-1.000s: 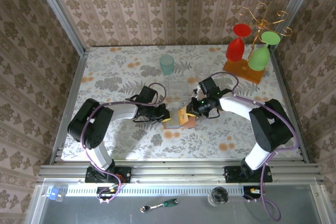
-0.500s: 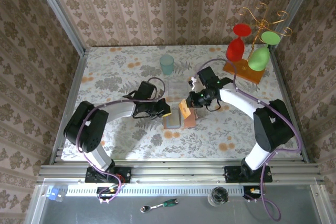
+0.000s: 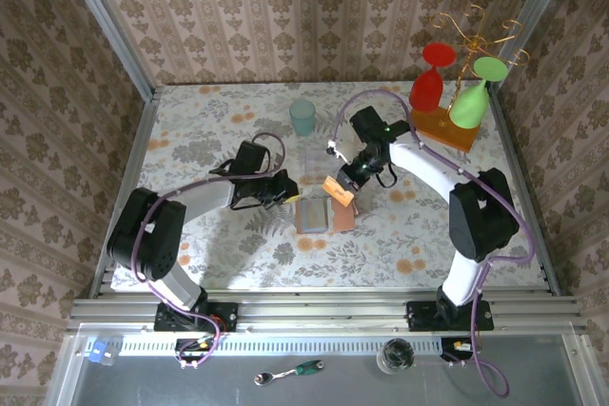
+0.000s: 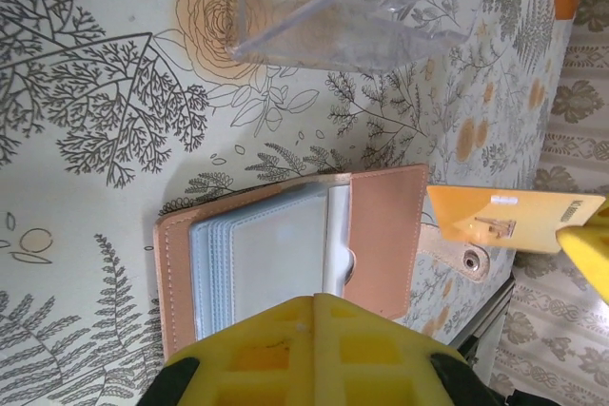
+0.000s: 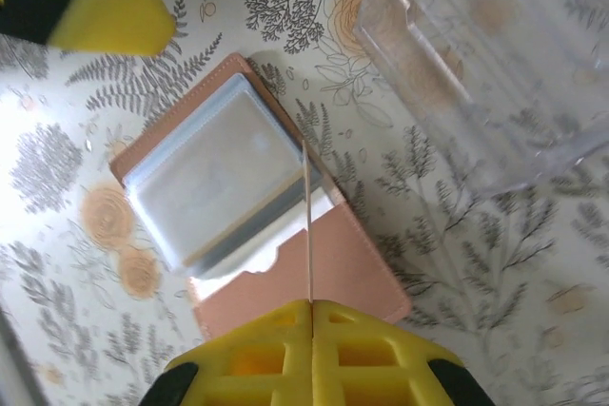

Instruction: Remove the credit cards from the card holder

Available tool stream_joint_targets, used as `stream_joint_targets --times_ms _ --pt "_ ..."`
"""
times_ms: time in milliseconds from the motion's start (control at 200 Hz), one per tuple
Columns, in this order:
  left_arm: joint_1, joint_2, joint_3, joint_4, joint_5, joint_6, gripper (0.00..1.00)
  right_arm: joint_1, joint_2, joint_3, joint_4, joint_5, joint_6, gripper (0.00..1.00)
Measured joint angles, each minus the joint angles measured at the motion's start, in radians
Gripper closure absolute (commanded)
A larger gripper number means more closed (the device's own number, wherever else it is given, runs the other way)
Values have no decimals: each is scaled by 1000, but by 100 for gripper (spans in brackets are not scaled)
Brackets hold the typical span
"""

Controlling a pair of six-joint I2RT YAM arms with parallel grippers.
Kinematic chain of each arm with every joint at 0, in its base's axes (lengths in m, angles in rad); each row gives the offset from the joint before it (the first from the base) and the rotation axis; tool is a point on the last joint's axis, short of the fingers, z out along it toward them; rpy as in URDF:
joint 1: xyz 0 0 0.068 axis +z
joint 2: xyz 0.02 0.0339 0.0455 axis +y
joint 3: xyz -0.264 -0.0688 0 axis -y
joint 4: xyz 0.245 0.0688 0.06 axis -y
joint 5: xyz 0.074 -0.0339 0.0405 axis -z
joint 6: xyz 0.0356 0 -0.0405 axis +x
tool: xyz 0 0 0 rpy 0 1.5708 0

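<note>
From above, both arms reach inward over the flowered counter (image 3: 209,130) and meet near its middle. The left arm lies low with its elbow out to the left. The right arm bends in from the right side, its wrist raised above the card holder (image 3: 322,216).

The right fingers (image 3: 348,180) pinch the orange-tan credit card (image 3: 337,187), held clear of the holder and above its far right corner. In the right wrist view that card (image 5: 308,225) is only a thin edge-on line clamped between the yellow fingers (image 5: 281,335). The left wrist view shows its flat face (image 4: 509,219), with small markings, just off the holder's snap tab.

The left fingers (image 4: 290,330) are pressed together above the far left corner of the holder (image 4: 385,235). They do not touch it.

The holder lies open and flat, its pale sleeves stacked inside. A clear plastic box (image 5: 485,54) stands just beyond it; nothing can be made out inside.
</note>
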Motion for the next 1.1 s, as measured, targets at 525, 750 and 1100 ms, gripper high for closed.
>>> stream_joint_targets --times_ms 525,750,1100 --pt "77 -46 -1 -52 5 20 100 -18 275 530 -300 48 -409 100" --pt "92 -46 -1 -51 5 16 100 -34 443 804 -437 40 -460 100" --pt "105 -39 0 -45 5 8 100 -35 613 1027 -563 -5 -485 100"
